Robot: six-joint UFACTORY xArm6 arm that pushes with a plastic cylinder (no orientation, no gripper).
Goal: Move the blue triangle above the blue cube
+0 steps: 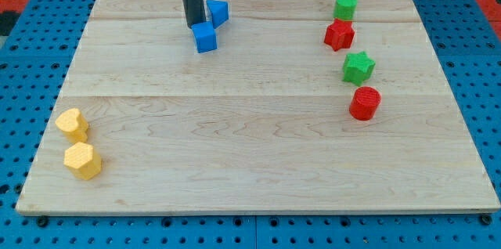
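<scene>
yellow heart (71, 124) and yellow hexagon block (82, 160) sit near the board's (250, 178) bottom-left corner, well apart from the action, no risk there. up by the top edge, left of centre, my tip (193, 26) rests just beside the blue cube (205, 37), at its upper-left corner, w/ the blue triangle (218, 12) just right of the rod and a bit nearer the top edge. no pincer on this rig, only a bare rod, so nothing to spread or pinch. triangle already looks above the cube, touching or nearly so; can't tell which. main risk, imo: any push from here nudges the cube too, since tip is wedged close to both, or shoves the triangle off the top edge. right side: green cylinder (344, 5), red block (339, 35), green star (358, 67), red cylinder (365, 102), all well apart.
</scene>
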